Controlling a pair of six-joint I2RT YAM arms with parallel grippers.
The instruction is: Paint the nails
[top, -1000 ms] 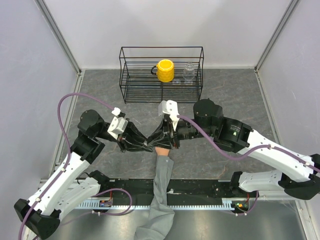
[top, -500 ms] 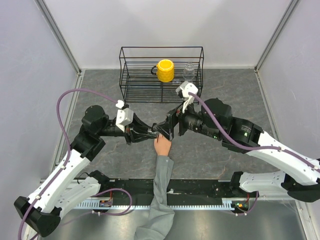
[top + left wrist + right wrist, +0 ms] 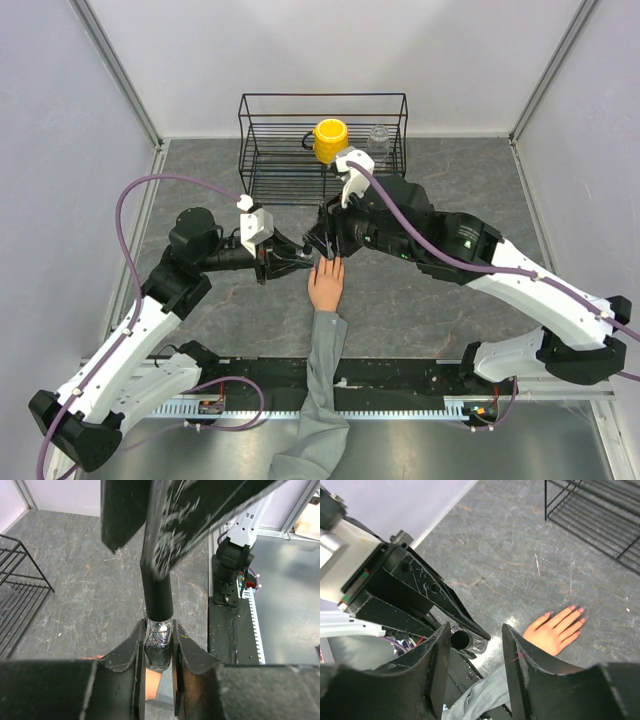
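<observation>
The left gripper [image 3: 293, 264] keeps the polish bottle [image 3: 158, 651] pinched tight. The right gripper [image 3: 476, 631] has swung back over the cap [image 3: 461, 640], jaws half apart and gripping nothing (probably re-gripping to unscrew). Both have cleared the hand [image 3: 554, 631], which lies flat below with its nails [image 3: 572, 609] exposed.

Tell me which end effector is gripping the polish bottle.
The left end effector, shut on the glittery bottle; the right end effector stands open around its cap.

Bright, even light from above; shadows on the tabletop [image 3: 450, 170] are faint and soft. A small glare patch lies just beside the hand [image 3: 554, 631]. Wrist-view foregrounds are blurred
</observation>
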